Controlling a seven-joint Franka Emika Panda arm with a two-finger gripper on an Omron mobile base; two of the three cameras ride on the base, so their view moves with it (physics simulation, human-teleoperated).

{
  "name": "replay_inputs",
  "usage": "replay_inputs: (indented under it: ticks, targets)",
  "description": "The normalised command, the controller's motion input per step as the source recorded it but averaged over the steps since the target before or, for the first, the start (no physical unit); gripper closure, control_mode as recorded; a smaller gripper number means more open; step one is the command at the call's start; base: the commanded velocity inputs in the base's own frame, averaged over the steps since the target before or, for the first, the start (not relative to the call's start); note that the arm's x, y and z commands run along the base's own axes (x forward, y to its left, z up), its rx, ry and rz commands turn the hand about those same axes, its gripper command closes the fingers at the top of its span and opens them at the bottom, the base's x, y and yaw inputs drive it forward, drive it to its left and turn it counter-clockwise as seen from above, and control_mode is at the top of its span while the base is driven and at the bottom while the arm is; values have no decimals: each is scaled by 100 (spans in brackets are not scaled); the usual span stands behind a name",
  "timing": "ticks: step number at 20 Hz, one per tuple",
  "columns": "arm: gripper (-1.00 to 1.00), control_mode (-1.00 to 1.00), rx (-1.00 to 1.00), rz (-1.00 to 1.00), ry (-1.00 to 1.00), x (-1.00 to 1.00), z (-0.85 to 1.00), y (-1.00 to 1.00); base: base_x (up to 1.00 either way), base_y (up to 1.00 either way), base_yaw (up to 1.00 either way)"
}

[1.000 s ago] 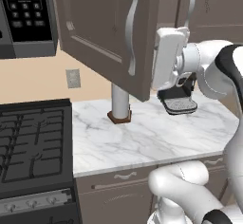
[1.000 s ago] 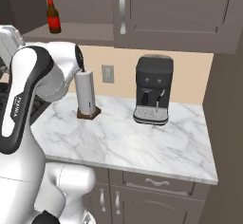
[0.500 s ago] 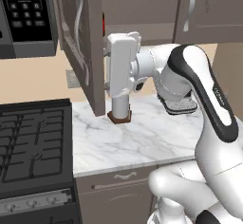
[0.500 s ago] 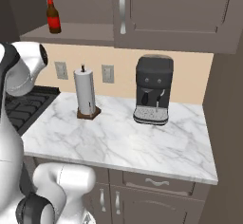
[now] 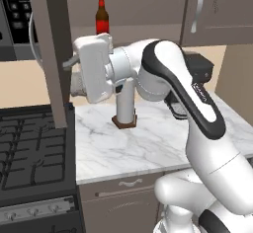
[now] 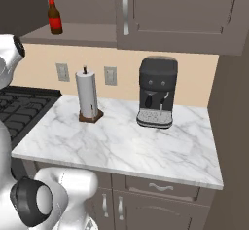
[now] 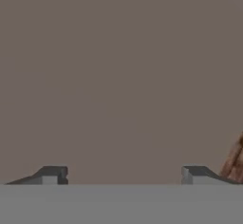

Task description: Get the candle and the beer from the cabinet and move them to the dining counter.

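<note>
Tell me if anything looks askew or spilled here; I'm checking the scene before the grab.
Nothing stands out. The beer stands upright on the open cabinet shelf; the paper-towel roll and coffee machine sit upright on the marble worktop. No spills. The end effector is open and empty.

A white marble worktop [image 6: 146,151] with grey veining runs along a beige wall [image 6: 194,78], with grey-brown drawer fronts [image 6: 160,195] below its front edge. A paper-towel roll [image 6: 88,96] on a brown base stands near the counter's back left, a black coffee machine [image 6: 156,98] toward the back right. Two wall outlets [image 6: 62,71] sit on the wall behind the roll. A black stove [image 5: 34,148] adjoins the counter's left edge, under a dark microwave [image 5: 15,19]. Even, soft light falls across the kitchen.
</note>
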Motion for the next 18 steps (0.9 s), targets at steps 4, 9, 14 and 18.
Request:
replay_inputs:
  ticks: [4,9,14,18]
  targets:
    - [-100,-100,-13,0,-23,-41,-2,-31,0,0,0]
    - [-100,-100,-15,-13,-31,-65,-6,-95,0,0,0]
    - [-100,-100,-20,-23,-38,-41,-33,-90,0,0,0]
    - [-100,-100,-23,-21,-44,-28,-28,-84,0,0,0]
